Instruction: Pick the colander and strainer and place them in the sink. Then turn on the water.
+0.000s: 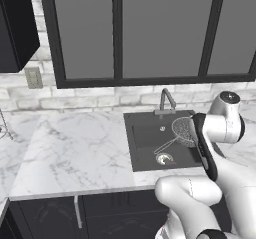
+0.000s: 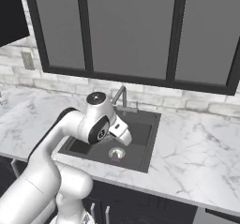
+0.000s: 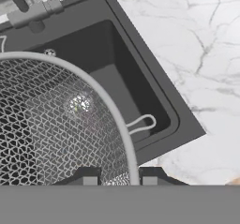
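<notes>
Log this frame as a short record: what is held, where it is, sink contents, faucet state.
held: strainer, rim pinched in the gripper
jaws: shut on the rim
strainer position: above the sink, handle trailing toward the drain
sink contents: no colander inside
faucet: no water visible
counter: white marble around the sink

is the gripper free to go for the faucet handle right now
Probably not yet: the gripper is shut on the strainer, held over the sink. The faucet itself stands unobstructed at the rear edge, so releasing the strainer should free the way.
</notes>
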{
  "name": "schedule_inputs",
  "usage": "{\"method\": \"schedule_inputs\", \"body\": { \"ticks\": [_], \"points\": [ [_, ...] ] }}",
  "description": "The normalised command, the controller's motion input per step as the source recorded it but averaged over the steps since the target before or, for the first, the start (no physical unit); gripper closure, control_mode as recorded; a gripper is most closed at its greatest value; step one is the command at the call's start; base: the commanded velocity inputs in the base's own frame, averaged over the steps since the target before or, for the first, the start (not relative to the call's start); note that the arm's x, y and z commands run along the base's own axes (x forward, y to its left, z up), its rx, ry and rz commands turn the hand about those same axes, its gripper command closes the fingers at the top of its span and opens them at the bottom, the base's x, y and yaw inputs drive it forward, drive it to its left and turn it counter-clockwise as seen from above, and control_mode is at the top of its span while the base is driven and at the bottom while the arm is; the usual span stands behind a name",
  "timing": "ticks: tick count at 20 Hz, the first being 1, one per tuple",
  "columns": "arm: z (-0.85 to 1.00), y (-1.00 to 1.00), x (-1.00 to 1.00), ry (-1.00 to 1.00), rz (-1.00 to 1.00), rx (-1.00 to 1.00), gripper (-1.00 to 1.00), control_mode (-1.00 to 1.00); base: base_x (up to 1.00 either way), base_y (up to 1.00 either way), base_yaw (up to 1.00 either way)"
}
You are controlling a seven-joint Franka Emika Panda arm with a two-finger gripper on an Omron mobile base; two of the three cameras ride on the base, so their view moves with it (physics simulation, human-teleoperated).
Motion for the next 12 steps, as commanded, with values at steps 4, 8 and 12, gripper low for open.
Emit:
{"method": "schedule_inputs", "body": {
  "ticks": [4, 8, 12],
  "points": [
    [-0.16, -0.06, 0.31, 0.01, -0.02, 0.0, 1.0, -1.0, 0.0, 0.0, 0.0],
    [-0.24, -0.24, 0.16, 0.04, -0.01, 0.03, 1.0, -1.0, 0.0, 0.0, 0.0],
    [-0.27, -0.17, 0.2, 0.01, 0.0, 0.01, 1.0, -1.0, 0.0, 0.0, 0.0]
  ]
}}
